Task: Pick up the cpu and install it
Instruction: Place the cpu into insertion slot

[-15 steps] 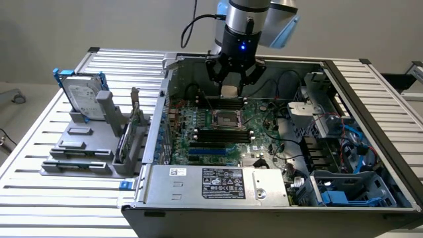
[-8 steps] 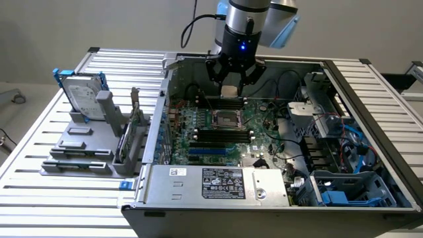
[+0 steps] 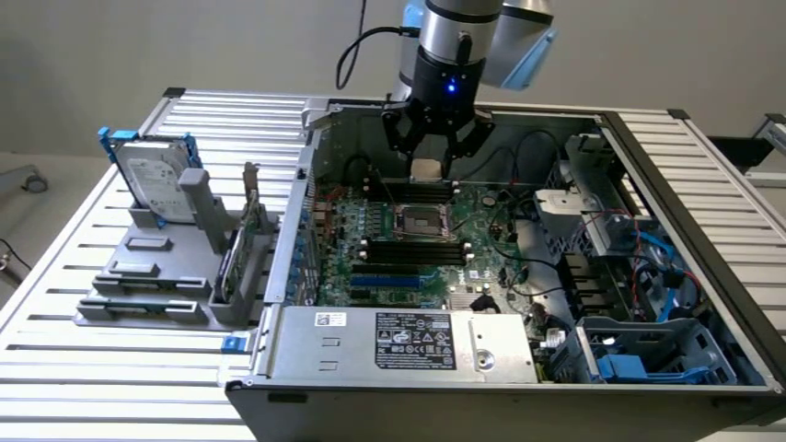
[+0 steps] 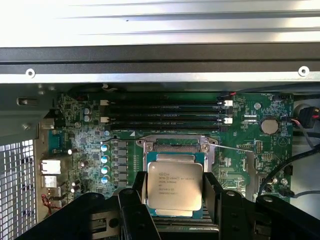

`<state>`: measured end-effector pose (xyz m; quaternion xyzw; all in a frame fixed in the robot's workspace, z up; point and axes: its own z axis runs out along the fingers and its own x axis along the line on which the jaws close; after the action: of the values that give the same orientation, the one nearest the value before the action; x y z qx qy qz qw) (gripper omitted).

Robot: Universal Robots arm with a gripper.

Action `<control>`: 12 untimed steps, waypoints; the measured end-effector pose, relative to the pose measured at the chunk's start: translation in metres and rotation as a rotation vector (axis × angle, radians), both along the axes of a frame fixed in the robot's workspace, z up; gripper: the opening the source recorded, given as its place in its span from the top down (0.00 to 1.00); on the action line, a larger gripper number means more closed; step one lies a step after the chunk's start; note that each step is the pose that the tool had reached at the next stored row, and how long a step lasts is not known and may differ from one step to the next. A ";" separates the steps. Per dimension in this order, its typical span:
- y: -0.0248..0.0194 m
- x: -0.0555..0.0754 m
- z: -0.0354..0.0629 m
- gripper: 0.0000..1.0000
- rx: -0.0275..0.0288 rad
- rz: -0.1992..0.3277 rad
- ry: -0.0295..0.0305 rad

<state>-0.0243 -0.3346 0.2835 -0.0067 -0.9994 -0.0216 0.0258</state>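
Observation:
The cpu [image 4: 174,185], a flat silver square chip with printed text on its lid, sits level between my gripper's black fingers [image 4: 139,196], one on each side. My gripper [image 4: 175,194] is shut on it. In the exterior view the gripper [image 3: 426,173] hangs inside the open computer case, with the cpu [image 3: 426,168] above the motherboard's back part. The metal-framed socket [image 3: 421,219] lies a little nearer the case front than the chip. In the wrist view the socket [image 4: 172,149] shows just past the chip's far edge.
Black memory slots [image 4: 165,112] run beside the socket. A silver hard drive [image 3: 157,177] stands in a grey fixture [image 3: 147,276] on the slatted table at the exterior view's left. The power supply [image 3: 406,339] closes the case front, and cables [image 3: 651,267] crowd the exterior view's right.

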 end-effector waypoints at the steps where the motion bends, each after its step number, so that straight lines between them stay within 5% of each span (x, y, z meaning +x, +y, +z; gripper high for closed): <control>1: 0.0000 0.000 0.0000 0.45 0.0000 0.000 0.0000; 12: 0.0000 0.000 -0.0038 0.45 -0.0001 -0.177 0.0000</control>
<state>-0.0244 -0.3347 0.2796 -0.0951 -0.9949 -0.0237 0.0238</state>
